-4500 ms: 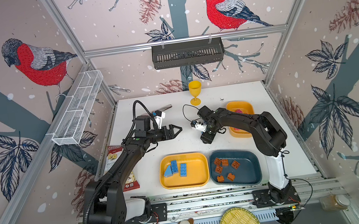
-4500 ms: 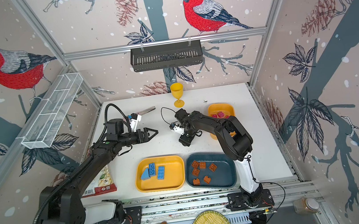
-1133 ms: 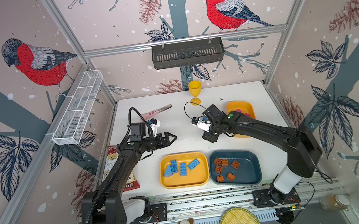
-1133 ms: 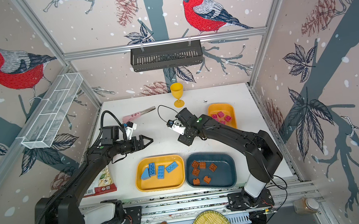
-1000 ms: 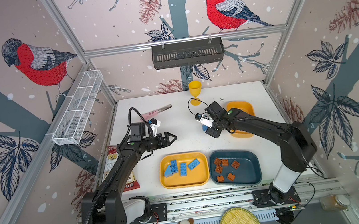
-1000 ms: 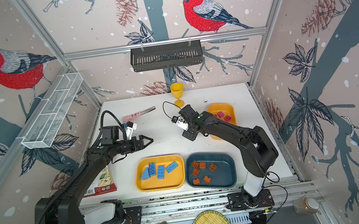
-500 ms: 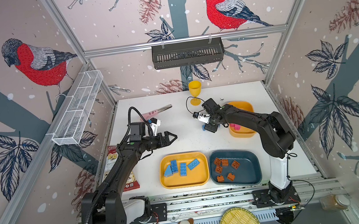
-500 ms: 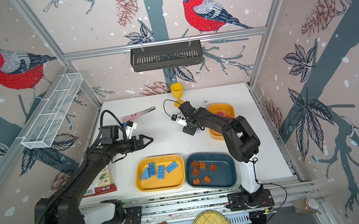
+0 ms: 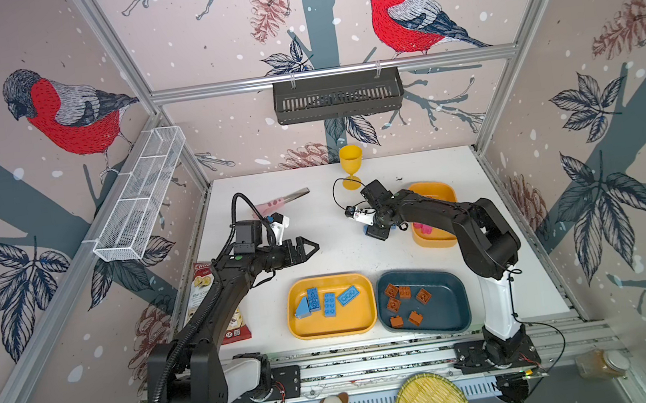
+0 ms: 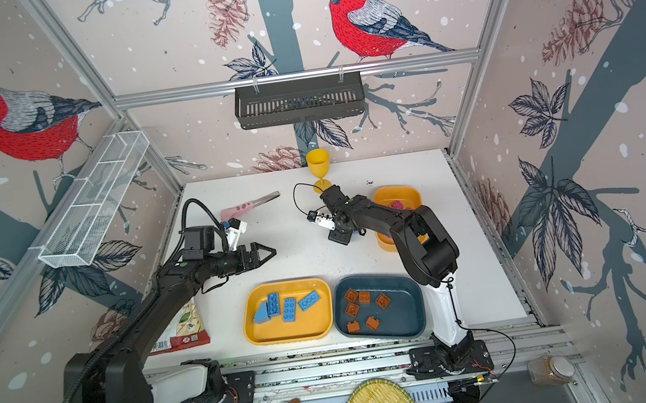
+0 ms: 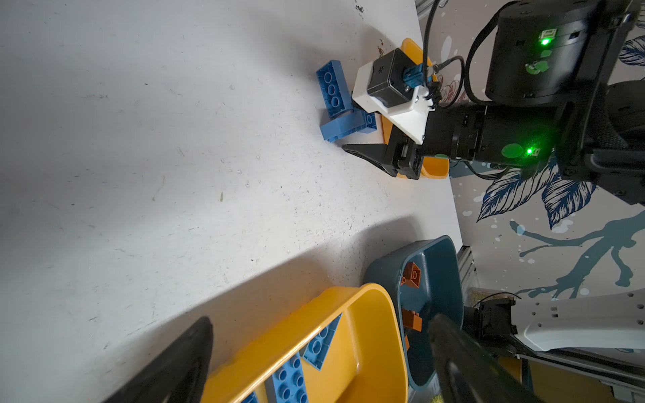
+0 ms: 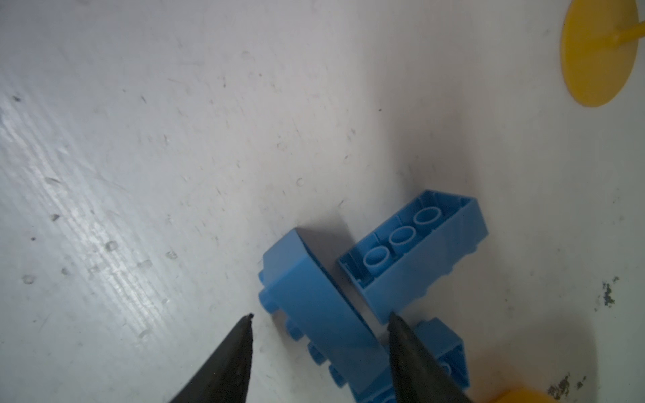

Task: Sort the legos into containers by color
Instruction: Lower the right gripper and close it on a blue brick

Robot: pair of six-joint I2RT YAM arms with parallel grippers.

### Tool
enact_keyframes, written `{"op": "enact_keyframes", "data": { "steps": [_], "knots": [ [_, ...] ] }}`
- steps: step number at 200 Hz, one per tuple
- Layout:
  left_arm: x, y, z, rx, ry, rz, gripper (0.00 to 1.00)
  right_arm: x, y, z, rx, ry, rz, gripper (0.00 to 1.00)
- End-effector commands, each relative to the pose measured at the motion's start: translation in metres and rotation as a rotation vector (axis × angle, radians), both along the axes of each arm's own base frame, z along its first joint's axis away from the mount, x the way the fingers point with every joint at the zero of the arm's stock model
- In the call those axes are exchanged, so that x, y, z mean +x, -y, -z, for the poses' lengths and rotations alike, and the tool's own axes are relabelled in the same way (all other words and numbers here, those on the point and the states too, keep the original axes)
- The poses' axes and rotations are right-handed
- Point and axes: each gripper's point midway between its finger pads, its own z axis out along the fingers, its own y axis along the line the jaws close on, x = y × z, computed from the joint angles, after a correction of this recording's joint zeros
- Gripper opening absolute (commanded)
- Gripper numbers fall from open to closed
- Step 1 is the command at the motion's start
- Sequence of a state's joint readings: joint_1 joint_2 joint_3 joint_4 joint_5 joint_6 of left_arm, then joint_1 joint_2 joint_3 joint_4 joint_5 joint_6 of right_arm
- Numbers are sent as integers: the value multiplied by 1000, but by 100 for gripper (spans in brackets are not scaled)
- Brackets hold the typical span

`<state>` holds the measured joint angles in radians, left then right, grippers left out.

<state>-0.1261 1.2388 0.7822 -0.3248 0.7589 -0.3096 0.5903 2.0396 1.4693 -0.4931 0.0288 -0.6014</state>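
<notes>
**Right gripper (image 12: 321,315) spread, straddling a blue brick**

Side-lying blue brick (image 12: 314,307) sits between the fingers, not pinched. Upturned blue brick (image 12: 412,251) and third blue brick (image 12: 439,349) crowd one finger. Small yellow tray (image 9: 433,191) just beside, goblet (image 9: 350,161) beyond. Left gripper (image 9: 312,245) spread, empty, near large yellow tray (image 9: 352,320), which holds one more blue brick than in the earliest frame.

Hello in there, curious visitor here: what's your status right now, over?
Left gripper open, empty, hovering. Right gripper open, fingers straddling a blue brick on the table, not gripped yet. Upside-down blue brick crowds one finger.
</notes>
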Motion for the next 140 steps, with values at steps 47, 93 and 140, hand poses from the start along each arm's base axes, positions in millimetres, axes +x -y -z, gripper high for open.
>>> {"op": "enact_keyframes", "data": {
  "steps": [47, 93, 140],
  "knots": [
    [0, 1, 0, -5, 18, 19, 96, -23, -12, 6, 12, -74, -34, 57],
    [-1, 1, 2, -5, 15, 19, 96, -24, -9, 14, -15, -91, -22, 54],
    [-1, 1, 3, -5, 10, 19, 96, -16, 1, 22, -39, -98, -3, 50]
  ]
}}
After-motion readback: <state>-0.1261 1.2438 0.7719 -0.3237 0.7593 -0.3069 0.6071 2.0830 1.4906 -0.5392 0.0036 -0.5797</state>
